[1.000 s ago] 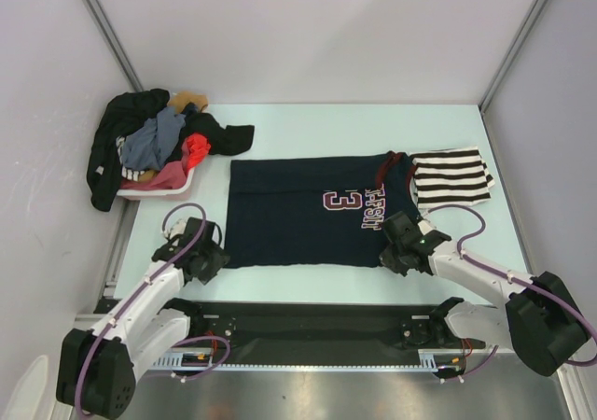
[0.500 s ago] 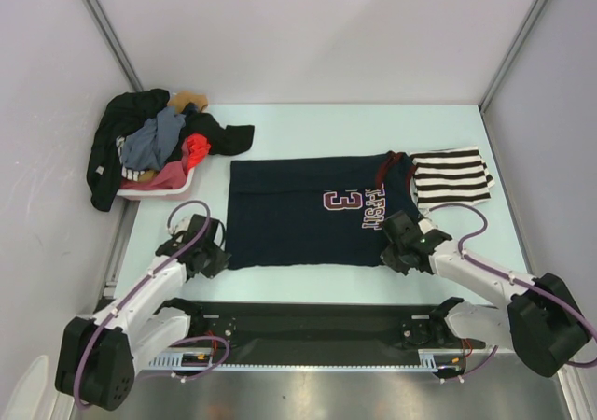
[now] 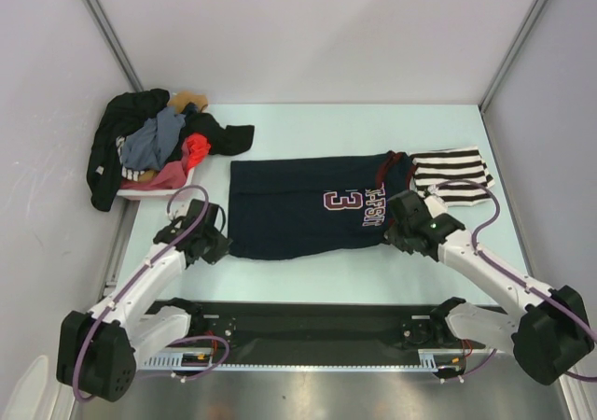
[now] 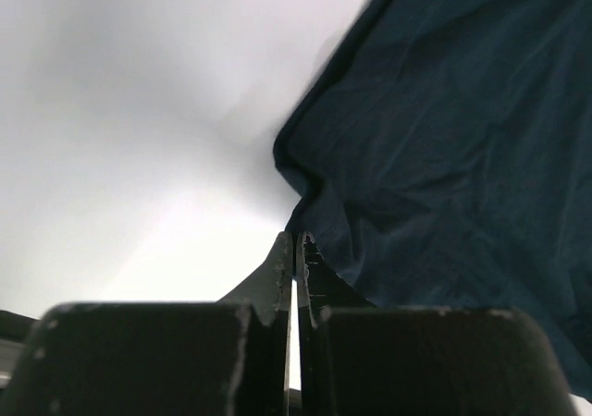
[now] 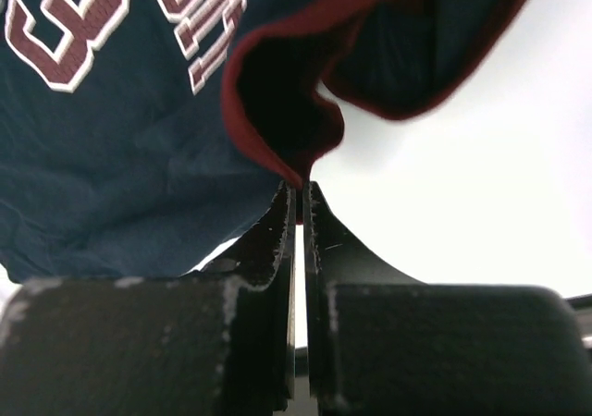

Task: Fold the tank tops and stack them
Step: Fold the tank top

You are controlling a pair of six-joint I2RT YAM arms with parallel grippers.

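Note:
The navy jersey tank top with a white-edged "3" and dark red trim lies spread in the middle of the table. My left gripper is shut on its near left corner, seen as navy cloth in the left wrist view. My right gripper is shut on the dark red trimmed near right edge and holds it lifted off the table. The black-and-white striped tank top lies folded at the right, just beyond the right gripper.
A pale pink basket heaped with dark, grey and red clothes stands at the far left. A black garment spills from it onto the table. Walls close the left, back and right sides.
Both grippers have moved away from me with the jersey's near edge in them. The near edge has lifted and shifted toward the back. The striped top has not moved.

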